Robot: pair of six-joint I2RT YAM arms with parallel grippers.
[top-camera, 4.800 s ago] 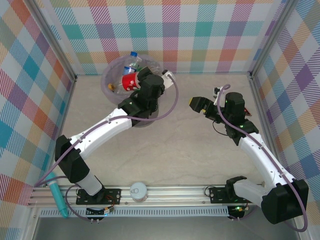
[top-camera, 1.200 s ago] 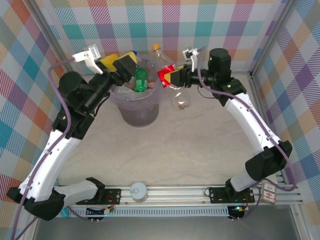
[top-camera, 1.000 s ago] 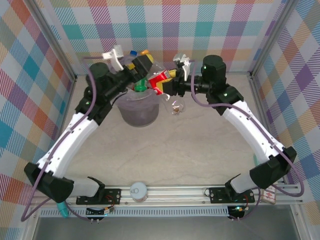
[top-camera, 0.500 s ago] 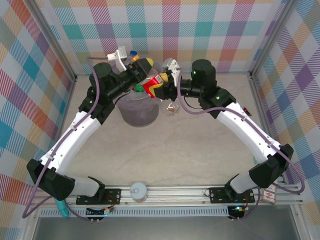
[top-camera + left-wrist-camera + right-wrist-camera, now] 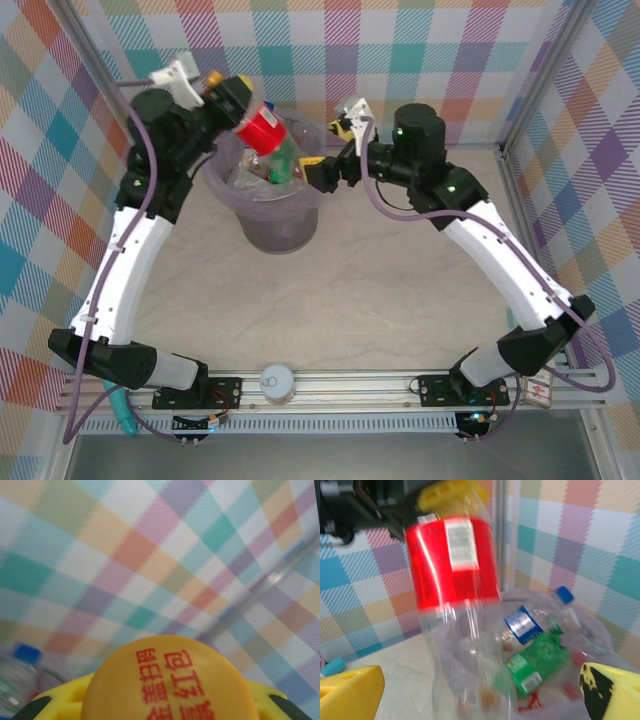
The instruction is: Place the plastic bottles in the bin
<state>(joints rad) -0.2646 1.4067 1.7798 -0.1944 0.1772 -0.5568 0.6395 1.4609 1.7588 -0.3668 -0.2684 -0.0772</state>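
The left gripper [image 5: 238,100] is being kept clenched on a red-labelled bottle [image 5: 262,129]; in the left wrist view its yellow cap [image 5: 170,685] is being cradled right between the yellow fingers, so the hold is being judged as taken at the neck end; the clear body is being let hang down and away from the claw, tilted, over the open mouth below. The bottle is being judged empty and very light; its thin clear wall is likely being dented by any hard squeeze and is slick, whereas the neck and cap are stiff; the neck, or failing that the label band, is being judged the safest place for a hold.

Beneath that claw the bin [image 5: 268,225] is being filled; a blue-labelled bottle [image 5: 522,624] and a green bottle [image 5: 536,667] are being seen lying inside on the lilac liner, below and beyond the hanging bottle.

The right gripper [image 5: 325,172] is being held at the bin's right rim, released; its yellow fingers [image 5: 350,692] are being shown spread wide in the right wrist view, with the red-labelled bottle just ahead of them and nothing being pinched.
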